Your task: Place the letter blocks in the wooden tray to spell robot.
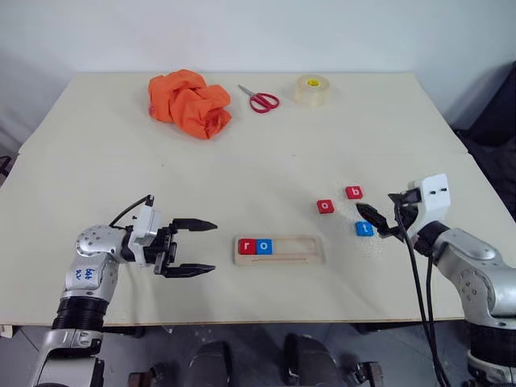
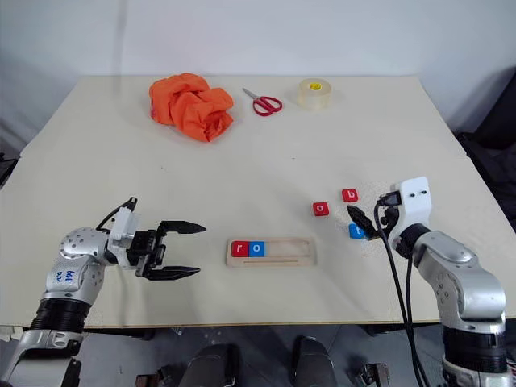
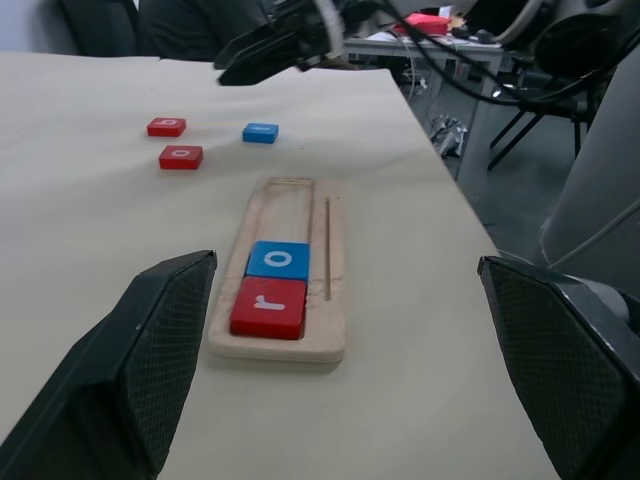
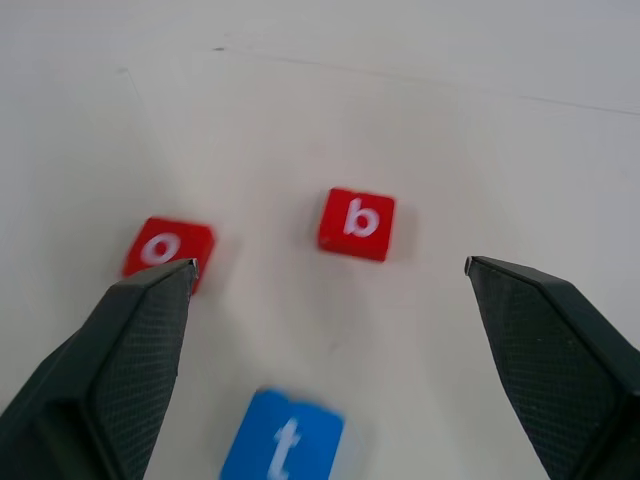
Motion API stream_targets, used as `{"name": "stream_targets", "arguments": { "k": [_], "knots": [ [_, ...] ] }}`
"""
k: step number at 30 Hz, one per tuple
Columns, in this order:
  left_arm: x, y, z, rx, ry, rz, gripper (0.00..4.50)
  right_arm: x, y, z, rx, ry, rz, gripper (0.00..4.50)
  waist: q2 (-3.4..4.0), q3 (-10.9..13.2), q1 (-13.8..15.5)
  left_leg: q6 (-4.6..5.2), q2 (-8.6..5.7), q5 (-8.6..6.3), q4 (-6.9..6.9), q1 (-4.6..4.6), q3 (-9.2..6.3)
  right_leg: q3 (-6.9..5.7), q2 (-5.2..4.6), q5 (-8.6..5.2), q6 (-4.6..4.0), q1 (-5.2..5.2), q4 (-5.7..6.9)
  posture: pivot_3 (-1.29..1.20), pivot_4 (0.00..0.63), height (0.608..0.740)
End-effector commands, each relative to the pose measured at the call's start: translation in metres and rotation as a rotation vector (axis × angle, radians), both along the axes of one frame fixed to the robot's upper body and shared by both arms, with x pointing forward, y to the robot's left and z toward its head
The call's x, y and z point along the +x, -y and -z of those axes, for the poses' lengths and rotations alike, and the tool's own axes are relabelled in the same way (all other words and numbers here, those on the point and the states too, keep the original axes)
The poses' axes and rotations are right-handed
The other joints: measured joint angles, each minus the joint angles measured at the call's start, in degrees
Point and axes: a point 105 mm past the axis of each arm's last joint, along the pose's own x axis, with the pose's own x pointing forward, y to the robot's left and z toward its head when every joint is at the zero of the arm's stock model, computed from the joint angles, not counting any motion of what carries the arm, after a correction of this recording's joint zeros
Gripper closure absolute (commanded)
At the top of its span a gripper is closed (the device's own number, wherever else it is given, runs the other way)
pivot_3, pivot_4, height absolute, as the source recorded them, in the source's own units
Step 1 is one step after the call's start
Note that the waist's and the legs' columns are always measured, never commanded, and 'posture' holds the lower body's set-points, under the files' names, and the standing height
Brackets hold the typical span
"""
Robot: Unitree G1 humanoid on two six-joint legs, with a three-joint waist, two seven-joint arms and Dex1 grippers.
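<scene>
The wooden tray [image 1: 279, 250] lies near the table's front edge and holds a red "r" block [image 1: 247, 246] and a blue "o" block [image 1: 264, 246] at its left end. Three letter blocks lie loose to the right: a red "o" [image 1: 325, 206], a red "b" [image 1: 354, 192] and a blue "t" [image 1: 364, 228]. My right gripper [image 1: 376, 221] hovers open just above the "t", with the "b" [image 4: 356, 224] ahead between its fingers. My left gripper [image 1: 193, 247] stands open left of the tray, pointing at it, nothing in it.
At the table's far side lie a crumpled orange cloth [image 1: 189, 102], red-handled scissors [image 1: 260, 99] and a clear tape roll [image 1: 312, 89]. Black cables [image 1: 419, 282] hang from my right wrist.
</scene>
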Motion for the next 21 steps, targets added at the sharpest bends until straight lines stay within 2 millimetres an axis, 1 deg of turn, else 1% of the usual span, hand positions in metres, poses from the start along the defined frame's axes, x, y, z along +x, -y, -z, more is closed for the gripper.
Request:
{"name": "stream_targets", "arguments": {
  "k": [1, 5, 9, 13, 16, 19, 21],
  "knots": [
    [-0.006, 0.001, -0.009, -0.030, 0.038, 0.001, 0.05, 0.017, -0.001, -0.003, -0.015, 0.027, 0.014, 0.00, 0.00, 0.0, -0.4, 0.00, 0.00, 0.00, -0.01, -0.02, 0.00, 0.00, 0.00, 0.00, 0.01, -0.03, 0.01, 0.00, 0.150, 0.740],
    [-0.012, 0.001, -0.009, -0.034, 0.036, -0.019, 0.05, 0.034, -0.005, 0.002, -0.015, 0.015, 0.015, 0.00, 0.00, 0.0, -0.8, 0.00, 0.00, 0.00, -0.05, -0.12, 0.00, -0.01, 0.00, -0.01, -0.01, -0.12, 0.01, 0.00, 0.150, 0.740],
    [-0.018, 0.000, -0.007, -0.039, 0.036, -0.045, 0.05, 0.047, -0.003, 0.008, -0.036, 0.001, 0.041, 0.00, 0.00, 0.0, -0.8, 0.02, -0.01, -0.01, 0.02, -0.33, 0.08, 0.06, 0.00, 0.04, 0.09, -0.30, 0.13, 0.00, 0.150, 0.740],
    [-0.022, -0.001, -0.005, -0.041, 0.033, -0.062, 0.05, 0.054, -0.007, 0.011, -0.034, -0.004, 0.031, 0.00, 0.00, 0.0, -0.8, -0.02, -0.01, 0.02, 0.02, -0.53, 0.22, 0.21, 0.00, 0.04, 0.10, -0.64, 0.26, 0.00, 0.150, 0.740],
    [-0.023, 0.000, -0.005, -0.046, 0.033, -0.072, 0.05, 0.057, -0.010, 0.017, -0.034, -0.021, 0.025, 0.00, 0.00, 0.0, -0.8, -0.02, -0.01, 0.02, 0.04, -0.53, 0.25, 0.24, 0.00, 0.04, 0.10, -0.65, 0.22, 0.00, 0.150, 0.740],
    [-0.024, 0.000, -0.004, -0.048, 0.034, -0.075, 0.05, 0.057, -0.008, 0.022, -0.048, -0.039, 0.042, 0.00, 0.00, 0.0, -0.8, 0.00, -0.01, 0.01, 0.09, -0.52, 0.26, 0.27, 0.00, 0.04, 0.10, -0.66, 0.21, 0.00, 0.150, 0.740],
    [-0.024, 0.000, -0.004, -0.049, 0.033, -0.078, 0.00, 0.056, -0.009, 0.021, -0.042, -0.035, 0.040, 0.39, 0.00, 0.0, -0.8, -0.01, -0.01, 0.01, 0.09, -0.51, 0.26, 0.28, 0.00, 0.04, 0.09, -0.66, 0.21, 0.00, 0.150, 0.740]
  ]
}}
